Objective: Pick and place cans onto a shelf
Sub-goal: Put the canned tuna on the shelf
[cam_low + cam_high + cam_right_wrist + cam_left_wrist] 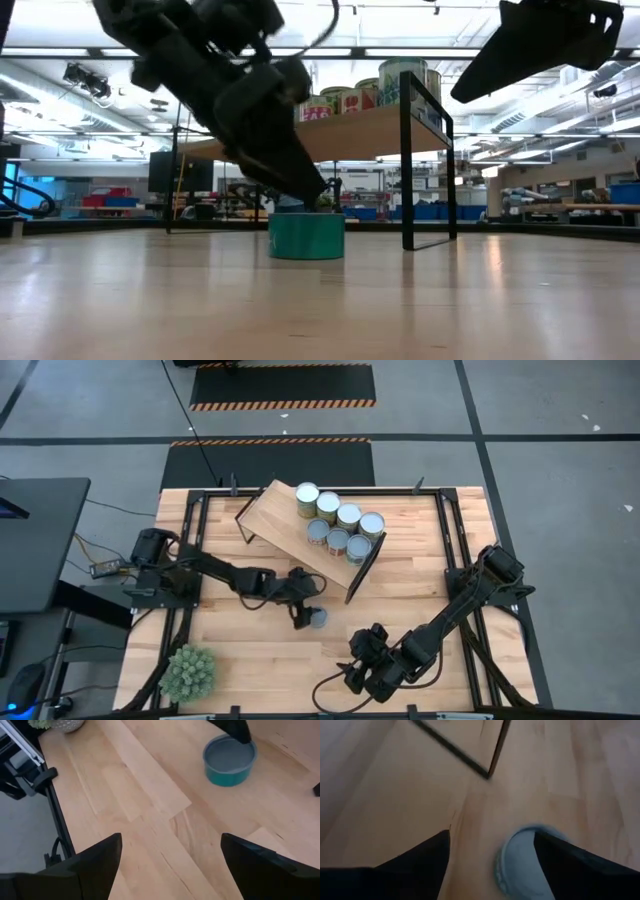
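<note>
Lowering left gripper [308,615] over last can [318,618] on tabletop [240,650], jaws open, one finger over its top, nothing gripped; we are parking right gripper [368,678] open, empty, clear of shelf [290,525]

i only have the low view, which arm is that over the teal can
Observer: That is the left gripper. The high view shows its arm reaching in from the table's left side to the can.
Operator: is the can sitting between its fingers
Observer: Not centred. In the left wrist view one finger overlaps the can's top, the other stands well off to the side, and the jaws are open.
Operator: how many are up on the shelf
Observer: From above, seven cans stand in two rows toward the right end of the shelf.
</note>
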